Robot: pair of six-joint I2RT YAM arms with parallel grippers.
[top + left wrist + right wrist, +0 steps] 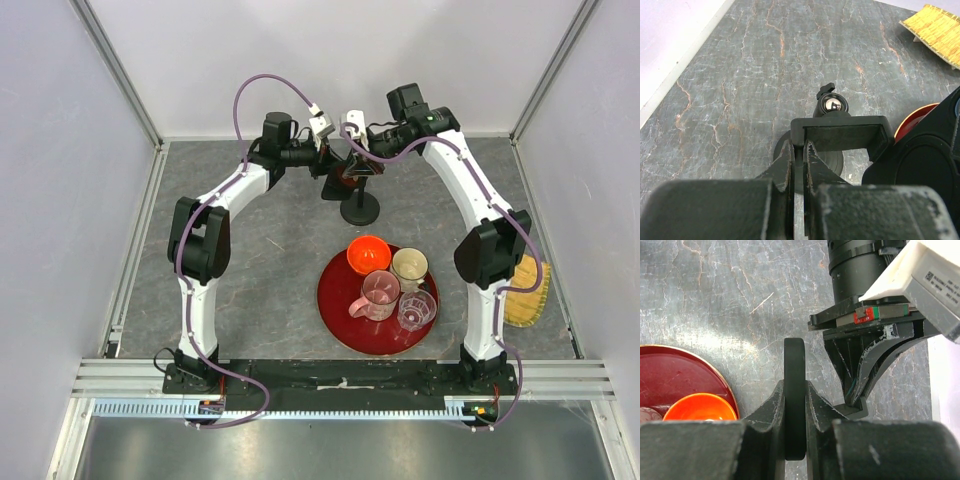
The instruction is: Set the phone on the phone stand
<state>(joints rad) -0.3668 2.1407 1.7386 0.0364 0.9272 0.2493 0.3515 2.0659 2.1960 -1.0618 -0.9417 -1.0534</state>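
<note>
Above the phone stand (360,210): two-arm seating, phone not yet in.
Right gripper (795,390) clamps the phone (794,365) edge-on, ready to slot; left gripper (797,149) pinches the cradle frame (842,136), probably steadying it. Phone hangs just beside the cradle; contact unclear.

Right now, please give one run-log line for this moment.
left gripper: shut on phone stand cradle's end | right gripper: shut on black edge-on slab, likely phone | phone seated: cannot tell
</note>
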